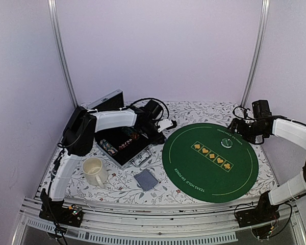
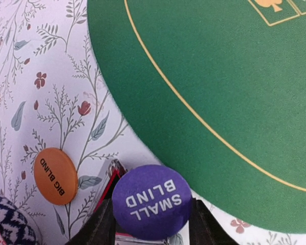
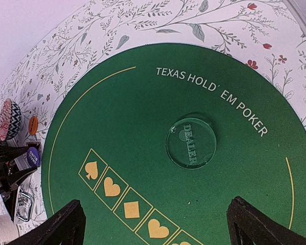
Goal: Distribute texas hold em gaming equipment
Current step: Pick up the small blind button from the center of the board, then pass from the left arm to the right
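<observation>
Floral counter (image 1: 194, 109) below: my left hand (image 2: 150, 224) is clamped on the purple disc (image 2: 152, 201) just off the edge of the green mat (image 2: 219, 102), orange disc (image 2: 55, 176) farther off it; my right hand (image 3: 155, 224) hangs spread above that mat, clear disc (image 3: 190, 144) lying on it.

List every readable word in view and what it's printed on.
"SMALL BLIND": purple disc.
"BIG BLIND": orange disc.
"DEALER": clear disc.
"TEXAS HOLD' EM POKER": green mat.
Red print in the black case: too blurred to read.
</observation>
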Robot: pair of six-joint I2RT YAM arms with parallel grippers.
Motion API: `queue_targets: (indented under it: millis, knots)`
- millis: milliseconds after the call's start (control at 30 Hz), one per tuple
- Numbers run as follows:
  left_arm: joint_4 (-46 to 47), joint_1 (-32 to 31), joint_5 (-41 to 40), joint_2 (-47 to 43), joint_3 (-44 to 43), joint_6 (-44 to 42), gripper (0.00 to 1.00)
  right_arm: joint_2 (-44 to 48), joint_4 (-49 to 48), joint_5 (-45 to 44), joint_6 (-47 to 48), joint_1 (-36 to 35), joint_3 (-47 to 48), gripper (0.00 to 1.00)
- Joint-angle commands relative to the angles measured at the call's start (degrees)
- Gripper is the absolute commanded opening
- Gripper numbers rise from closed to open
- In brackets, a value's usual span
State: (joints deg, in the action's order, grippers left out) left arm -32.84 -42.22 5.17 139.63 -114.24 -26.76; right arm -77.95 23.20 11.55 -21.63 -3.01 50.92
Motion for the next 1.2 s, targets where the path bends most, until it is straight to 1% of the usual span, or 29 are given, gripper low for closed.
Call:
queue_targets:
  millis: [0, 200, 300, 367, 400, 467, 500, 533, 600, 667, 767, 867, 1033, 1133, 1167]
  knots:
    - [2.8, 0.1, 2.2, -5.5, 2.7, 0.7, 0.31, 2.5, 0.9, 2.1, 0.2, -0.3, 0.9, 0.99]
    - [6.9, 0.0, 5.1, -12.1, 8.7, 0.9, 0.3, 4.3, 0.7, 6.1, -0.7, -0.3, 1.6, 0.99]
    - [9.9, -0.8, 7.2, -16.8, 13.3, 0.3, 0.3, 5.5, -1.1, 11.4, -1.4, -0.8, 1.1, 0.99]
    - [12.5, -1.3, 8.3, -20.3, 16.7, -0.5, 0.3, 7.0, -3.9, 17.1, -2.2, -2.1, 0.2, 0.99]
    - [13.9, -1.6, 8.5, -21.9, 18.3, -0.9, 0.3, 7.8, -7.4, 22.0, -2.5, -2.7, -0.9, 0.99]
    - [15.5, -2.3, 8.6, -24.8, 20.6, -1.6, 0.3, 9.0, -17.2, 32.7, -5.1, -4.4, -4.2, 0.99]
    - [16.2, -2.8, 8.3, -26.1, 21.7, -1.9, 0.3, 9.0, -22.2, 36.3, -7.7, -5.7, -5.4, 1.0]
    - [17.1, -3.2, 8.1, -28.4, 22.6, -2.1, 0.3, 8.7, -25.5, 38.0, -9.6, -7.0, -5.5, 0.99]
    - [18.6, -4.3, 7.6, -31.5, 24.6, -2.7, 0.3, 7.3, -27.1, 37.2, -12.0, -10.9, -4.0, 0.98]
    - [19.8, -5.5, 6.9, -34.5, 26.6, -3.4, 0.3, 5.2, -27.7, 36.0, -11.7, -14.7, -1.8, 0.98]
    - [22.0, -7.3, 6.1, -38.6, 29.8, -4.7, 0.3, 1.6, -28.7, 36.0, -11.7, -19.1, 1.7, 0.93]
    - [24.0, -8.7, 6.0, -42.1, 32.9, -5.5, 0.3, -1.7, -29.3, 35.5, -11.3, -22.4, 5.0, 0.89]
    - [24.9, -9.6, 4.1, -43.8, 34.2, -6.0, 0.3, -6.1, -31.4, 36.3, -11.6, -26.0, 8.6, 0.83]
    - [25.0, -10.4, 3.0, -44.0, 34.2, -7.0, 0.3, -9.0, -33.0, 37.5, -12.5, -27.8, 10.2, 0.75]
    - [25.1, -10.6, 2.5, -43.9, 34.3, -7.2, 0.29, -9.9, -33.1, 38.1, -12.6, -28.3, 10.8, 0.7]
